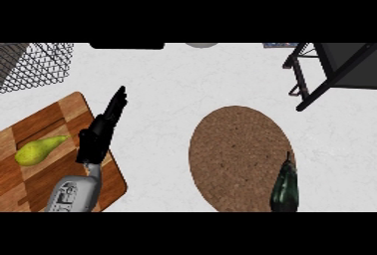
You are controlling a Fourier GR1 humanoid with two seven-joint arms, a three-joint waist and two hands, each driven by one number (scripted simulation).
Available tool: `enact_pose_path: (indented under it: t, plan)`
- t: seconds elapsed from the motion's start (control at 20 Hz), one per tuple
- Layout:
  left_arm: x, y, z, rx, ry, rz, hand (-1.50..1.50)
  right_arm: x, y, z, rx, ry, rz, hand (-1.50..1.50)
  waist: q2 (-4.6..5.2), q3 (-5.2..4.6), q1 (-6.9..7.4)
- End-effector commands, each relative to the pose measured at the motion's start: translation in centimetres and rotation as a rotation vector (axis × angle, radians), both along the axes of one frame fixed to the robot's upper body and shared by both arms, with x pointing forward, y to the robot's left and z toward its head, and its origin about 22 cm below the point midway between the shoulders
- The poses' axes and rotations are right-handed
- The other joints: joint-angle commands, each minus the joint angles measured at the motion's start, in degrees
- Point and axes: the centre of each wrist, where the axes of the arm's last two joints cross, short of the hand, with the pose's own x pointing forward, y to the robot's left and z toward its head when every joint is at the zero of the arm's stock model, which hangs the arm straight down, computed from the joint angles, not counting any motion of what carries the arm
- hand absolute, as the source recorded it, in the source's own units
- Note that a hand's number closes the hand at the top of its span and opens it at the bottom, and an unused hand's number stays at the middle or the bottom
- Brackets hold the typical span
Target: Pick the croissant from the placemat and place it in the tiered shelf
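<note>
White speckled tabletop (162,89) fills the view, carrying everything in reach. Nearest, at the lower left, the left hand (99,134) rests over the edge of a wooden cutting board (44,124), fingers straight and pointing away, holding nothing; a green pear (35,152) lies on the board just beside it. At the lower right, a dark shape (285,187) rises over the near rim of the round woven placemat (236,149); it is probably an eggplant, dark green with a stem. No croissant shows on the mat, so it is either hidden under that dark shape or out of sight. Farther off, the dark-framed tiered shelf (331,69) stands at the upper right, well apart from the mat, and a wire basket (33,64) sits at the upper left. If the croissant is in hand, the carry should likely rise first, clear the shelf's front posts, then lower level onto a tier.
</note>
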Motion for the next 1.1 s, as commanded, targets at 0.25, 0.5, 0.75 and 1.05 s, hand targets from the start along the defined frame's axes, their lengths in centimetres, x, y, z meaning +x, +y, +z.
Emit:
enact_pose_path:
  t: [0.25, 0.5, 0.75, 1.05]
  plan:
    - [-0.1, 0.2, -0.1, -0.01, -0.004, -0.002, 0.0, 2.3, -1.6, -3.7, 0.265, -0.186, 0.092, 1.5, 0.01, 0.07, 0.11]
    - [0.3, 0.7, -0.8, 0.004, 0.009, -0.005, 0.0, 3.2, -5.5, -3.8, 0.254, -0.177, 0.122, 1.5, -0.01, 0.01, -0.31]
    - [-0.8, 1.9, -0.2, 0.005, -0.014, 0.0, 0.0, 3.9, -6.5, -2.0, 0.268, -0.172, 0.126, 1.5, -0.13, -0.01, -0.12]
    - [-1.8, -0.7, -0.1, 0.007, 0.001, -0.02, 0.0, 3.8, -9.5, -5.2, 0.193, -0.092, -0.197, -1.5, -0.11, 0.0, 0.43]
